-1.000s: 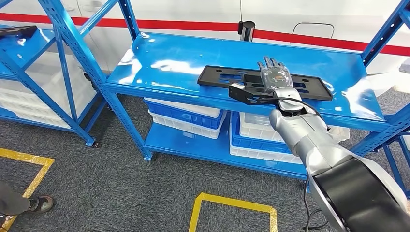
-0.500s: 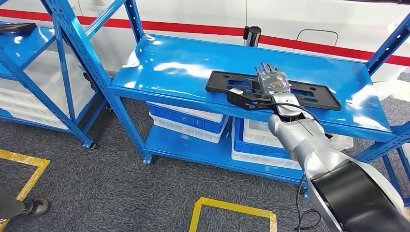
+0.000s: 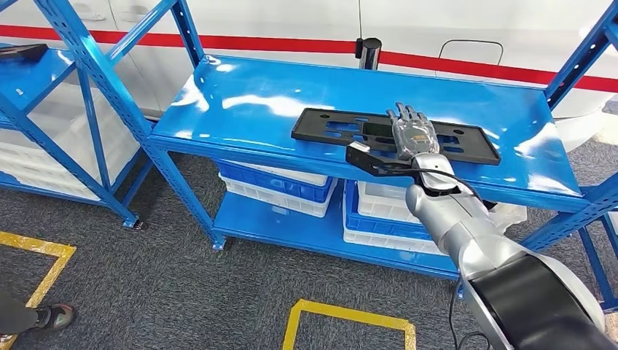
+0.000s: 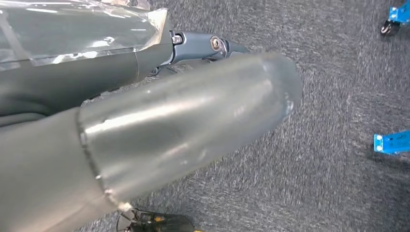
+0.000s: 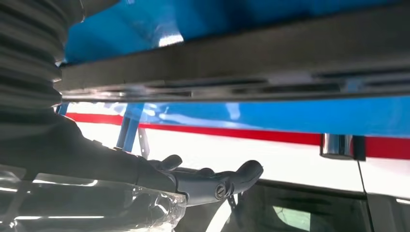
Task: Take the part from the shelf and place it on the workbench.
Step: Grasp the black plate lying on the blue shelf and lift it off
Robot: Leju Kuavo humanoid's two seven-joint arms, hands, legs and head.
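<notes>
Since half a second ago the whole head view has shifted slightly; the black part point(image 3: 393, 135) stays flat on the blue shelf point(image 3: 255, 102) top board near its front edge, and the right hand point(image 3: 412, 131) still lies over the part's middle, fingers spread and extended, gripping nothing. White bins point(image 3: 280, 186) sit below the shelf top. From the left wrist, the left hand point(image 4: 145, 121) hangs over grey carpet point(image 4: 338, 96); its state cannot be told. From the right wrist, fingers point(image 5: 241, 174) stretch out beside the part's edge point(image 5: 241, 72).

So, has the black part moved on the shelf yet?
No. The black part keeps its place by the blue shelf front edge; only the camera shifted.
</notes>
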